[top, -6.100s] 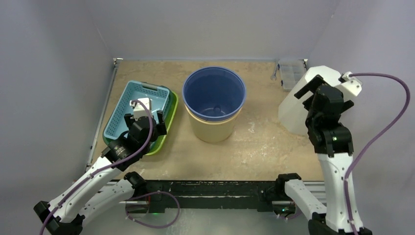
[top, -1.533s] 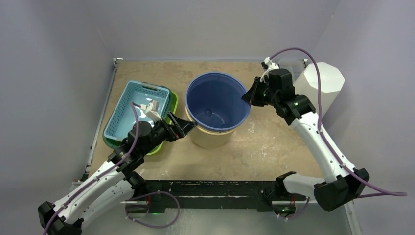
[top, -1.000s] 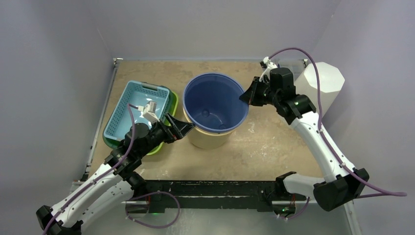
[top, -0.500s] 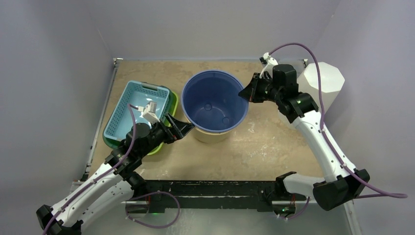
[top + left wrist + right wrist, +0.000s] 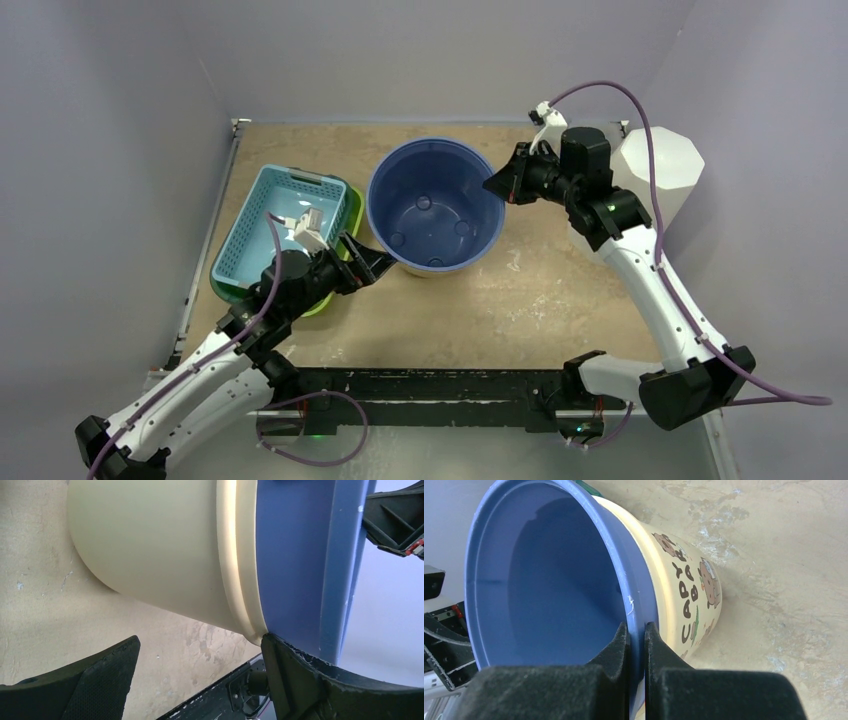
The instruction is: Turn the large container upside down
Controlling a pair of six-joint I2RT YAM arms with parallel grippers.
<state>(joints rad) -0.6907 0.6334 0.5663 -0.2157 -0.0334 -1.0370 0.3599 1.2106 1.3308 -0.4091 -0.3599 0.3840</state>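
The large container is a cream bucket with a blue rim and blue inside, standing mid-table and tipped over toward the near left. My right gripper is shut on its right rim. In the right wrist view the two fingers pinch the blue rim, with the printed cream wall beside them. My left gripper stands open at the container's near-left side. In the left wrist view its jaws are spread under the cream wall, and one finger touches the rim band.
A teal basket sits on a green tray at the left, right behind my left arm. A tall white faceted container stands at the right edge. Grey walls enclose the table on three sides.
The right gripper has come over from the white container and shut on the rim, and the large container is now tipped, so its cream front wall is now almost hidden from above. The left gripper has moved from over the basket to the large container.
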